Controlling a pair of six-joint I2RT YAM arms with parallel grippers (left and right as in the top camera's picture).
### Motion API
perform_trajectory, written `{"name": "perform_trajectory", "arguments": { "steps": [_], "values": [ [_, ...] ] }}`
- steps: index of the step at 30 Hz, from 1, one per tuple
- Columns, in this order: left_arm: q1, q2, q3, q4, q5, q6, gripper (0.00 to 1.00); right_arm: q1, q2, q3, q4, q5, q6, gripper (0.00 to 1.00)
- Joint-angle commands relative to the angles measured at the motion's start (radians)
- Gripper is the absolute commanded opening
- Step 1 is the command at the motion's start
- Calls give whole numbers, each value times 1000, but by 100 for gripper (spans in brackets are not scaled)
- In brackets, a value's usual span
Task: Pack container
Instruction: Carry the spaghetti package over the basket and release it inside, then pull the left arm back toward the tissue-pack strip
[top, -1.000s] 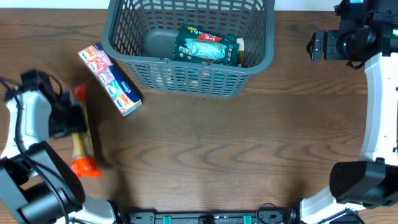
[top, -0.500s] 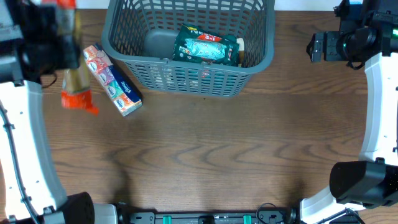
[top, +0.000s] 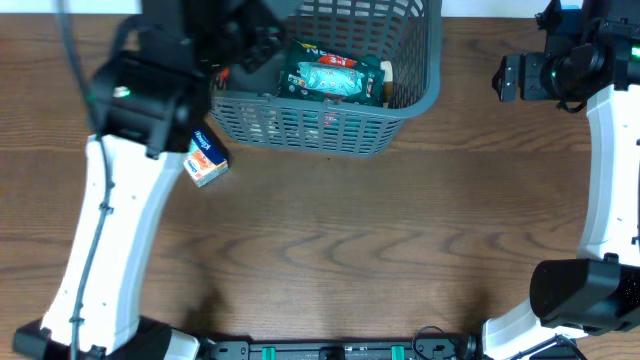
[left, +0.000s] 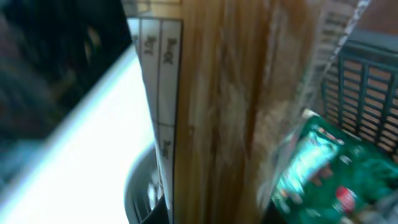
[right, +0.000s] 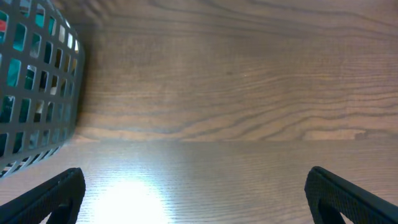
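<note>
Grey basket (top: 320, 128), overhead: top middle of the table (top: 350, 250). A green pack (top: 330, 75) is already lying inside toward the right, and the left part of the floor looks free.
Left arm, overhead: reaches over the basket's left corner. The left gripper (top: 250, 45) is just a dark blur above the rim, so you can't read the jaws from up here.
Box (top: 207, 162), overhead: colourful carton on the table just left of the basket, mostly hidden under the left arm, not packed yet.
Right gripper (top: 512, 76), overhead: parked far right, well apart from the basket.
Pasta pack (left: 217, 112), left wrist: long clear-wrapped bundle of tan sticks, looks like spaghetti. It fills the frame, roughly on end over the basket's inside. The green pack shows low right, lattice wall top right.
Left grip, left wrist: fingers are hidden behind the pack, but it's hanging mid-air right at the lens, so I'd call it clamped on the pasta pack.
Right wrist: fingertips sit wide apart in the bottom corners with nothing between them, so it's open and empty. Basket wall at far left, bare wood otherwise.
Stage (my guess): pasta about to go in, box left to do.
Risk, tipping: the pack is long. Let go while it's on end and it could lean on the wall or flop out over the rim.
Risk, stacking: if it lands across the green pack, one end sticks up and eats the box's room.
Risk, bumping: the arm could catch the rim and shove the basket, or sweep the box underneath it.
Risk, breakage: a high drop could snap the sticks.
</note>
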Motion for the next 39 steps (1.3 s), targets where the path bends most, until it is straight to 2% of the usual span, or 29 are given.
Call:
{"name": "perform_trajectory", "arguments": {
  "steps": [1, 14, 15, 16, 17, 19, 22, 26, 30, 32, 35, 36, 39],
  "values": [
    [-31, 51, 44, 58, -48, 201, 6, -2, 3, 0, -10, -4, -14, 99],
    [-41, 337, 44, 70, -48, 196, 6, -2, 3, 0, -39, -4, -14, 99],
    [-41, 344, 44, 66, -48, 184, 9, -2, 3, 0, -42, -4, -14, 99],
    [-41, 346, 43, 63, -48, 177, 46, -2, 3, 0, -44, -4, -15, 99],
    [-41, 346, 44, 63, -48, 166, 74, -2, 3, 0, -44, -4, -14, 99],
    [-41, 336, 44, 70, -49, 157, 77, -2, 3, 0, -44, -4, -14, 99],
    [-41, 308, 44, 75, -49, 157, 86, -2, 3, 0, -44, -4, -14, 99],
    [-41, 243, 44, 79, -106, 148, 89, -2, 3, 0, -45, -5, -14, 99],
    [-33, 150, 44, 83, -237, 21, 90, -2, 3, 0, -47, -5, -14, 99],
    [-19, 101, 44, 72, -310, -90, 92, -2, 3, 0, -47, -5, -14, 99],
    [23, 19, 44, 6, -420, -326, 92, -2, 3, 0, -47, -5, -14, 99],
    [50, -11, 44, -39, -452, -441, 92, -2, 3, 0, -47, -5, -14, 99],
    [136, -64, 44, -169, -469, -695, 92, -2, 3, 0, -50, -5, -14, 99]
  ]
}}
